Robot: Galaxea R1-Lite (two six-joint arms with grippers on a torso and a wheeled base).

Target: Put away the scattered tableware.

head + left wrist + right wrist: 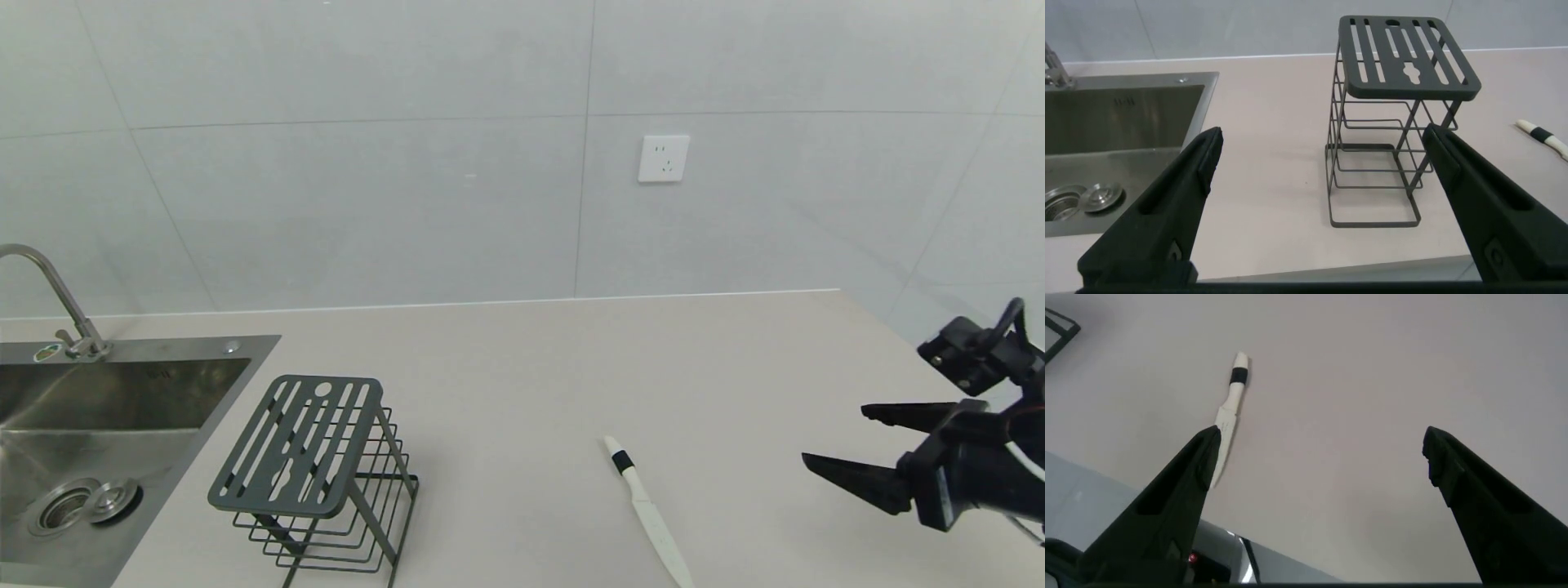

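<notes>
A white knife [647, 510] with a black band on its handle lies flat on the beige counter [571, 367], blade toward the front edge; it also shows as the knife [1228, 412] and, at the edge, the knife [1543, 137]. A dark grey slotted knife rack [314, 478] on a wire frame stands left of it, near the sink; the rack [1396, 122] is in front of my left gripper [1323, 204], which is open and holds nothing. My right gripper [849, 445] hovers open to the right of the knife, apart from it, and appears again as the gripper [1323, 498].
A steel sink [90, 425] with a drain and a tap [57, 298] is set into the counter at the left. A tiled wall with a white socket [663, 158] stands behind. The counter's right end lies just behind my right gripper.
</notes>
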